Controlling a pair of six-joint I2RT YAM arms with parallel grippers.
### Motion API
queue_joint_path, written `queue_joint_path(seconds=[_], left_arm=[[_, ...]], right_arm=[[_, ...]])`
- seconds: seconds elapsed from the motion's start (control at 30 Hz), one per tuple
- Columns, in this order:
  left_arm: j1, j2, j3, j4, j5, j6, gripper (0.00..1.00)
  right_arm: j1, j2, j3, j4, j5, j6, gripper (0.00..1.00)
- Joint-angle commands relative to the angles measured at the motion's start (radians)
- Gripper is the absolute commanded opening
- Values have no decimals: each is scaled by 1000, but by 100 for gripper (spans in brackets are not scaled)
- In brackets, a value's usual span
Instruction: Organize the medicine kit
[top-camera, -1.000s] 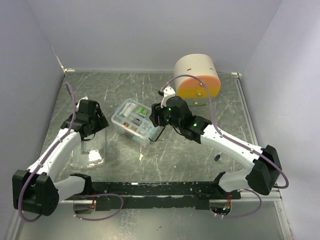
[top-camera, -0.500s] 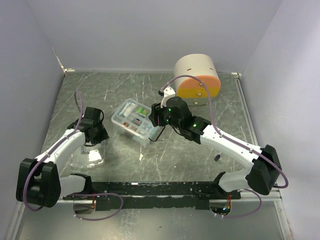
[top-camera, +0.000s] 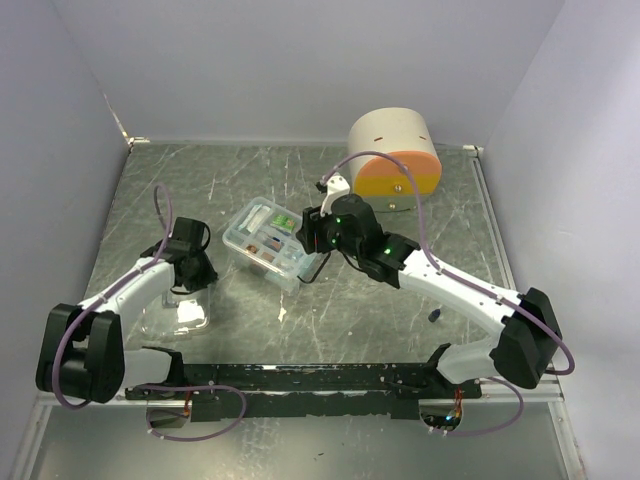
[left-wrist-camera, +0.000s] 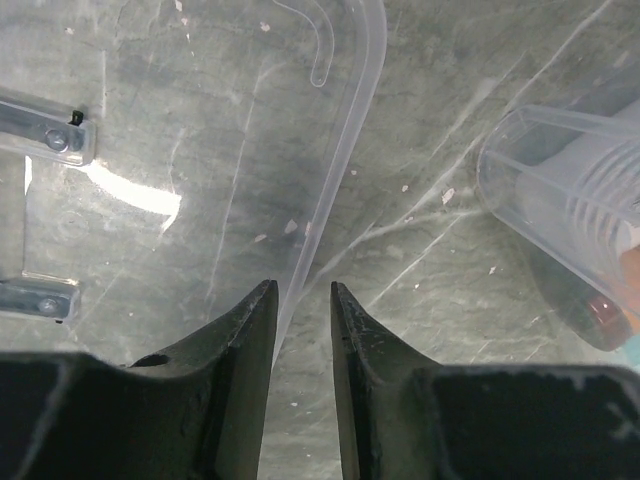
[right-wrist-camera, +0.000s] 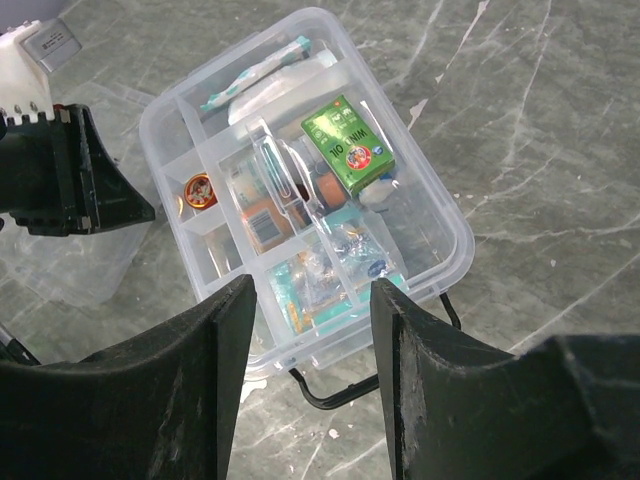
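Observation:
The medicine kit (top-camera: 262, 243) is a clear box standing without its lid, its divided tray (right-wrist-camera: 300, 200) filled with packets and a green box. Its black handle (right-wrist-camera: 350, 388) hangs at the near end. My right gripper (top-camera: 314, 236) hovers open just over that end, with nothing between its fingers (right-wrist-camera: 225, 380). The clear lid (top-camera: 178, 312) lies flat on the table to the left. My left gripper (top-camera: 192, 268) is low at the lid's right edge. In the left wrist view the lid's rim (left-wrist-camera: 345, 170) runs between the two narrowly parted fingers (left-wrist-camera: 250, 340), with a gap still showing.
A beige rounded cabinet (top-camera: 395, 160) with an orange-and-yellow front stands at the back right. A small dark object (top-camera: 434, 316) lies on the table near the right arm. Grey walls close in on the left, back and right of the marbled table (top-camera: 420, 290).
My left gripper has come down and nearer onto the lid's edge, and its jaws have narrowed around the rim. The right gripper has hardly moved.

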Motion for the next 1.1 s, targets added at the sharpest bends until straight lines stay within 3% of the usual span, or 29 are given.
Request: queue_joint_path(seconds=[0.0,0.17,0.5,0.63,0.87,1.07], left_arm=[[6,21,-15,53,7,-6,38],[4,39,-10,59,-7,-2,34],[-35,-111,13,48,-102,-20,7],[-36,-130,20,33,-123,-8,7],[-37,-63,5,53,-66,-15,26],[-43,7,21,59,-56,-6,35]], right_arm=[[-3,-24,-20,31,4,14,50],[-3,-35,-26,28,6,18,49],[-3,-68,-35,41,-26,7,49],[-4,-73,-36,42,-29,8,49],[-4,-70,-35,40,-32,14,49],[-4,-73,-35,36,-29,12,49]])
